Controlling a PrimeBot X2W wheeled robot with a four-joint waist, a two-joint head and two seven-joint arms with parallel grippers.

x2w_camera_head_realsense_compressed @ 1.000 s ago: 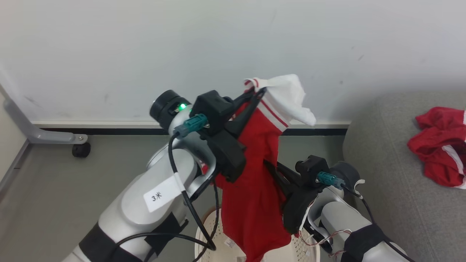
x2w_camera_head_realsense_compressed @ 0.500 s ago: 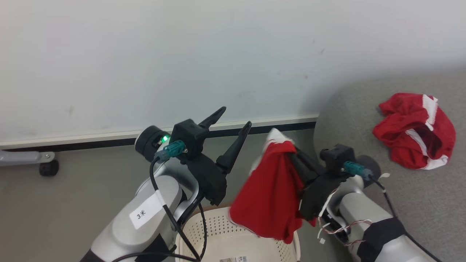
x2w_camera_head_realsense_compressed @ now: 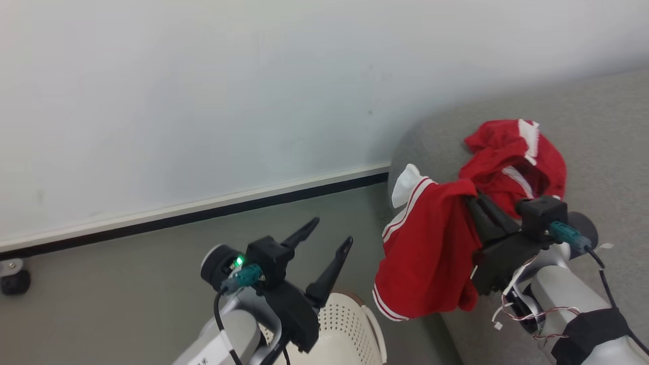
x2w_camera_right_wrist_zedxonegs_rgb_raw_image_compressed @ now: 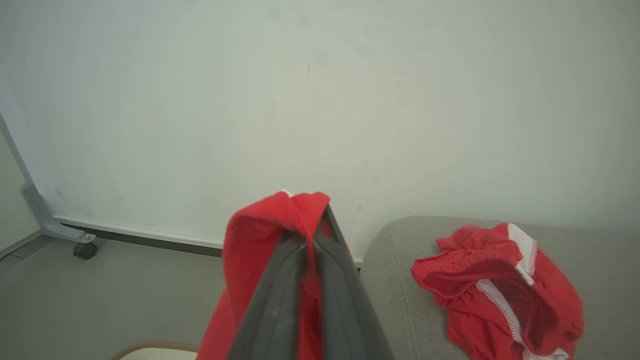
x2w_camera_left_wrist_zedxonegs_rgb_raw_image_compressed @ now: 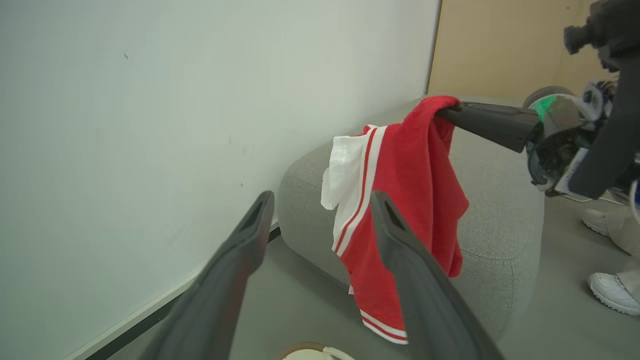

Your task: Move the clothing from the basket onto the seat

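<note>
The jersey (x2w_camera_head_realsense_compressed: 431, 253) is held in the air by the right gripper (x2w_camera_head_realsense_compressed: 470, 198), its jaws shut tight on a bunched fold at the garment's top. The red body is draped down from that fold, and the white, red-striped sleeve (x2w_camera_head_realsense_compressed: 407, 183) is pushed out toward the wall (x2w_camera_head_realsense_compressed: 203, 101). The jersey is hung against the rounded corner of the sofa (x2w_camera_head_realsense_compressed: 603, 126), over its outer edge. The upholstery is probably touched by the lower hem, but this cannot be confirmed.

The shorts (x2w_camera_head_realsense_compressed: 512, 152) are seen crumpled on the sofa's top near the same corner, by the wall, just behind the right gripper, with white trim showing.

The basket (x2w_camera_head_realsense_compressed: 345, 324) is set on the floor (x2w_camera_head_realsense_compressed: 127, 284) just beside the sofa's base; a perforated corner with a brown rim is seen.

The left gripper (x2w_camera_head_realsense_compressed: 333, 229) is raised above the basket, its jaws spread wide and nothing held between them.

A dark baseboard strip (x2w_camera_head_realsense_compressed: 203, 215) is run along the foot of the wall. A black caster wheel (x2w_camera_head_realsense_compressed: 14, 282) is seen on the floor at the left. In the left wrist view, a person's white shoes (x2w_camera_left_wrist_zedxonegs_rgb_raw_image_compressed: 612, 292) are seen on the floor past the sofa.
</note>
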